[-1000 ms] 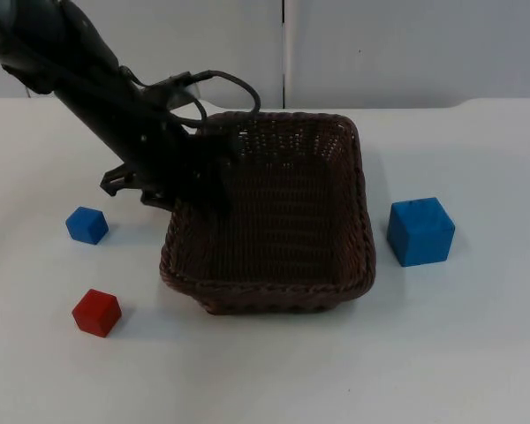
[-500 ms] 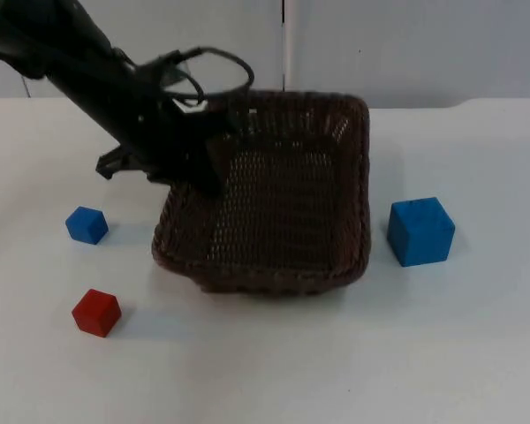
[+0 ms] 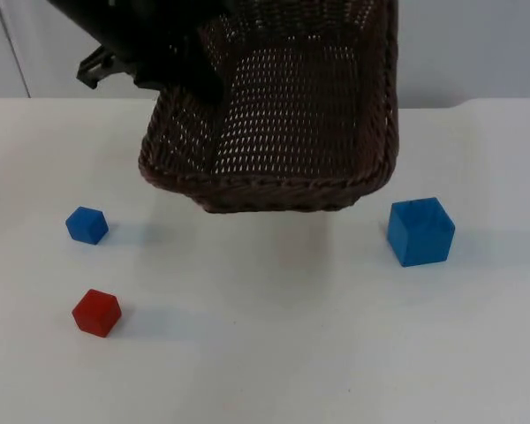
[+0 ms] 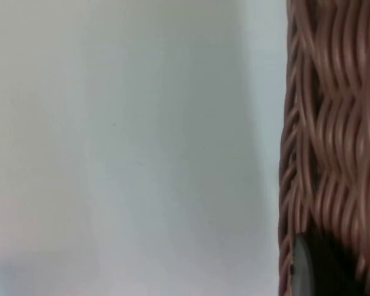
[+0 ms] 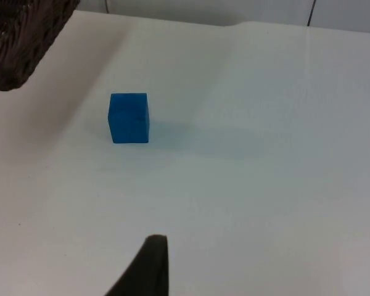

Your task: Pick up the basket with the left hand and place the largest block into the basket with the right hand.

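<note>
Pinching the dark-brown woven basket (image 3: 283, 132), the left pincer (image 3: 172, 66) holds it tilted above the table.

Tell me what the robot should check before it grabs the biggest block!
1. Basket lifted off the table: ok, it hangs in the air on the left hand.
2. Left hand's grip on the basket rim: ok, a fingertip presses the weave.
3. Biggest block found: ok, the large blue block is bigger than the small blue block and the red block.
4. Free space around the large blue block: ok, it stands alone.
5. Right hand ready and open: cannot tell, just one fingertip shows, short of the block.
</note>
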